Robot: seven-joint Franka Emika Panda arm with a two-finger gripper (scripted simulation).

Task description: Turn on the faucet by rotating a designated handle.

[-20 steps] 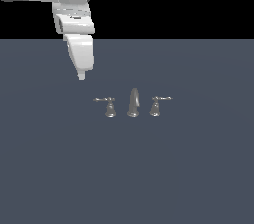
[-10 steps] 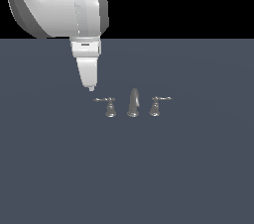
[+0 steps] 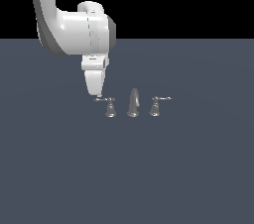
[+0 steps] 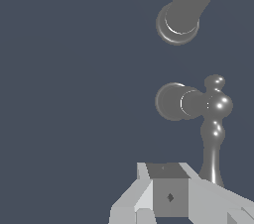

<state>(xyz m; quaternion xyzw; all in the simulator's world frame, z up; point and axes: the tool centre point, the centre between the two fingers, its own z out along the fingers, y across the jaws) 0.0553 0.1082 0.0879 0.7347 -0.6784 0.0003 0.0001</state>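
Compared with half a second earlier, the arm (image 3: 74,29) has swung toward the exterior view's right and lowered, so that the hand (image 3: 98,95) now hangs with its tip at the outer end of the handle's lever, where before it stood clear above and to the left of it.

Exterior view: the faucet (image 3: 133,104) stands on the dark grey-blue table (image 3: 127,168) as three small silvery parts in a row. The curved spout (image 3: 133,102) is in the middle. The handle (image 3: 109,106), a bell-shaped base with a thin lever pointing to the exterior view's left, is just beside the spout on that side. The twin handle (image 3: 157,105), its lever pointing to the exterior view's right, stands on the other side. The hand points straight down; its tip appears level with the lever end, though actual contact cannot be told at this size.

Wrist view: the handle (image 4: 191,103) is seen from above, its round base near the spout's base (image 4: 177,24), and its knobbed lever runs toward the hand's grey fingers (image 4: 171,196), passing just beside them. The fingers appear drawn close together around a dark block, with nothing between them; whether they are fully closed cannot be told.
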